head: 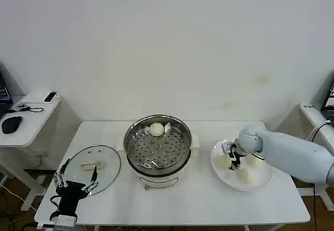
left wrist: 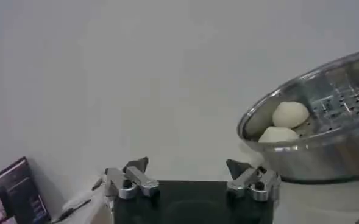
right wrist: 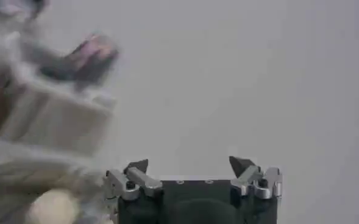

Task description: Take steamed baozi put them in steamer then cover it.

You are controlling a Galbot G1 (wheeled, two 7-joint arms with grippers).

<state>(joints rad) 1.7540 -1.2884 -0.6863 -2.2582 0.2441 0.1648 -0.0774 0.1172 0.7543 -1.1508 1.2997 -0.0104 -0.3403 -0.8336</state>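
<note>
The steamer (head: 157,148), a shiny steel pot with a perforated tray, stands mid-table and holds one steamed baozi (head: 156,129) at its far rim. Three more baozi (head: 244,175) lie on a white plate (head: 262,182) to the right. My right gripper (head: 233,157) hangs open just over the plate among them, with nothing between its fingers; its wrist view shows the open gripper (right wrist: 191,167) and one baozi (right wrist: 51,207) beside it. My left gripper (head: 78,181) waits open at the front left. Its wrist view shows that gripper (left wrist: 191,170), the steamer (left wrist: 325,149) and the baozi (left wrist: 290,114) inside.
A round glass lid (head: 108,155) with a cream handle lies flat on the white table (head: 209,199), left of the steamer and under my left gripper. A side table (head: 26,118) with a mouse stands farther left. The wall rises behind the table.
</note>
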